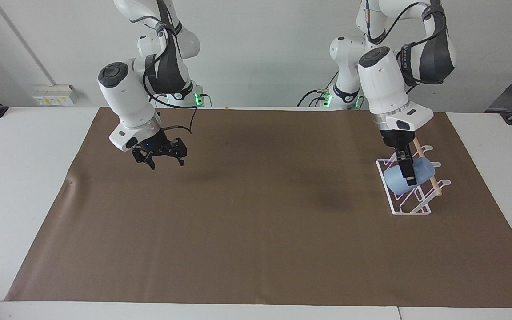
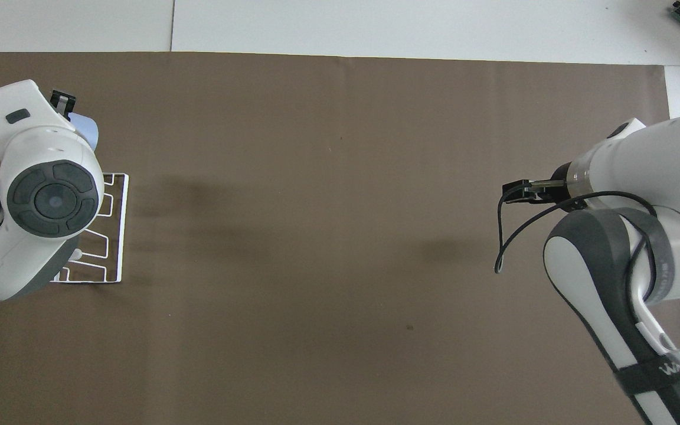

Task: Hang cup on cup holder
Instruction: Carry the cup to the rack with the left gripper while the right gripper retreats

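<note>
My left gripper (image 1: 409, 174) is closed around the body of the light-blue cup (image 1: 395, 183), which hangs tilted on its side. Cup and gripper are over the cup holder (image 1: 416, 207), a white slanted rack with pink-tinged loops and a wooden dowel (image 1: 434, 185) along its top. I cannot tell whether the cup touches the prongs. In the overhead view the left arm covers most of the cup (image 2: 88, 126) and part of the cup holder (image 2: 118, 236). My right gripper (image 1: 165, 162) hangs open and empty over the mat at the right arm's end, also seen from above (image 2: 519, 192).
A brown mat (image 1: 256, 231) covers most of the white table (image 1: 20, 178). The cup holder stands on the mat at the left arm's end. A black cable (image 2: 502, 236) loops down from the right wrist.
</note>
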Robot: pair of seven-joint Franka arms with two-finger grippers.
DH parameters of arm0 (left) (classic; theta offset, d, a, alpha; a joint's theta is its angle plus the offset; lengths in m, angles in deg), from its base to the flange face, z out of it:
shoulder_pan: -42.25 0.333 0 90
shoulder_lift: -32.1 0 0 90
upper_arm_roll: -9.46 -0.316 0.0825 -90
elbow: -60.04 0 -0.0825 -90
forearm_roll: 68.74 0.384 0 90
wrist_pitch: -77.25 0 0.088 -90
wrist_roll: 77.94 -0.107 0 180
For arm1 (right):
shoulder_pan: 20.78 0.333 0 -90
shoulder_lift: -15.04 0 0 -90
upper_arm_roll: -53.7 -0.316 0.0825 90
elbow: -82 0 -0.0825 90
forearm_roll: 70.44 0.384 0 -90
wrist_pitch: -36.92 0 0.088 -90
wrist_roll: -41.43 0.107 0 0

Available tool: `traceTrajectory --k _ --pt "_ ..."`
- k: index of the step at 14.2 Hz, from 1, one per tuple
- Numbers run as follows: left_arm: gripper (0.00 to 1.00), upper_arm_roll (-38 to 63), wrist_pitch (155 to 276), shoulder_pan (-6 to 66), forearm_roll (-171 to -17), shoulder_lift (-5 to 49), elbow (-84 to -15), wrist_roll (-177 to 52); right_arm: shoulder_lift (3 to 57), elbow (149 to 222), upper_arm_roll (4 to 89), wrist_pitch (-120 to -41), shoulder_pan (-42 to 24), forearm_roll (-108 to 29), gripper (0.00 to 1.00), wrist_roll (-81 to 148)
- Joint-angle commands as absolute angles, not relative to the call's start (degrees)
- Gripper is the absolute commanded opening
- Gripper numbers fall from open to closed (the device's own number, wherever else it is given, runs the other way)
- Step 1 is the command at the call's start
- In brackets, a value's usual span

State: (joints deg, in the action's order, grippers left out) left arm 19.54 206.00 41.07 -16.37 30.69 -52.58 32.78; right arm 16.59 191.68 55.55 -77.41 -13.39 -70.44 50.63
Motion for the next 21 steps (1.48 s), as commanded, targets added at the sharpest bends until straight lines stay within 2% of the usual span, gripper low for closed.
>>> traceTrajectory --k 1,8,10,14,16,19,21 --pt "0.0 20.0 207.7 42.1 -11.5 31.0 -56.1 36.2 16.3 183.2 55.5 -67.5 -14.2 -71.8 1.0 54.1" --pt "0.0 20.0 208.2 43.5 -7.7 33.1 -62.5 39.7 15.9 171.0 56.7 -51.3 -18.1 -71.7 1.0 53.3" --pt "0.0 20.0 209.3 43.7 -6.6 33.7 -63.9 40.0 13.8 171.8 56.7 -49.7 -20.1 -71.8 1.0 50.1" --pt "0.0 20.0 210.9 44.5 -6.5 33.7 -64.6 41.7 13.8 170.9 56.6 -49.6 -22.2 -72.5 1.0 46.8" --pt "0.44 20.0 212.1 44.8 -6.5 33.9 -65.6 42.5 13.0 172.2 56.3 -50.1 -21.7 -74.0 1.0 46.8" --pt "0.74 20.1 212.5 44.8 -6.5 34.1 -65.7 42.9 12.5 173.2 56.1 -50.3 -21.4 -74.0 1.0 46.8" --pt "0.87 20.1 212.5 44.9 -6.5 34.0 -65.5 42.7 12.5 173.1 55.7 -50.4 -21.1 -73.3 1.0 46.6"
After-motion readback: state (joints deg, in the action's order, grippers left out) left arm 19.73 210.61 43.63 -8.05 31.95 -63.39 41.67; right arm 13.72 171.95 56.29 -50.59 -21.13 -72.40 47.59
